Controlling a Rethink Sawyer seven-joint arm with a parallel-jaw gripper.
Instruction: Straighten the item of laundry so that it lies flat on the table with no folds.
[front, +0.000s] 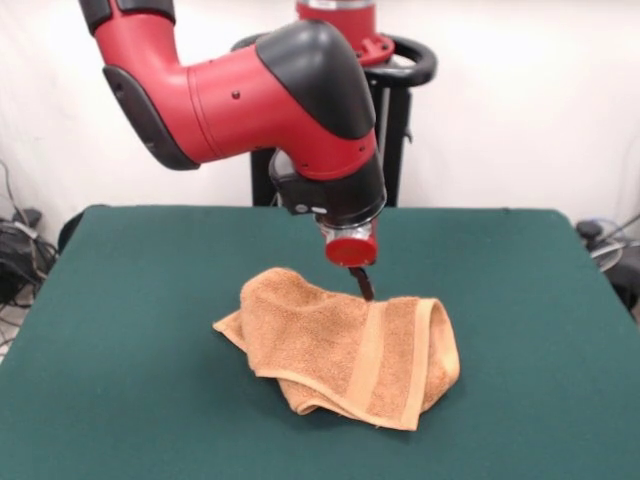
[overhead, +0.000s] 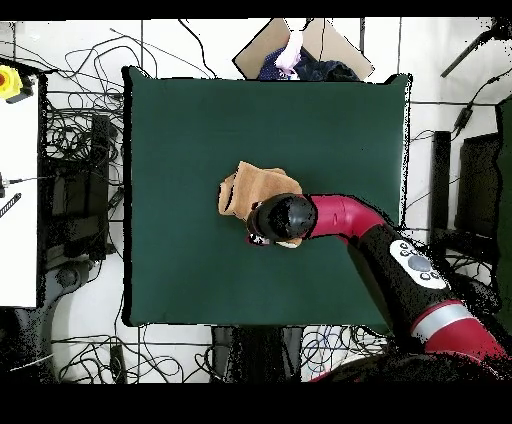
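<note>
Green counter (front: 120, 330), crumpled orange towel (front: 330, 350) at centre, folded over itself; gripper (front: 366, 288) touching its top edge, grip state unclear.

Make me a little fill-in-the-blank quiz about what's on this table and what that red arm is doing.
1. The towel on the table is ____ in colour.
2. The towel lies bunched and folded over itself, so it is not yet ____.
3. The gripper reaches the towel at its ____ edge in the front view.
4. The table's top is dark ____.

Missing words: orange-tan; flat; far; green
</note>
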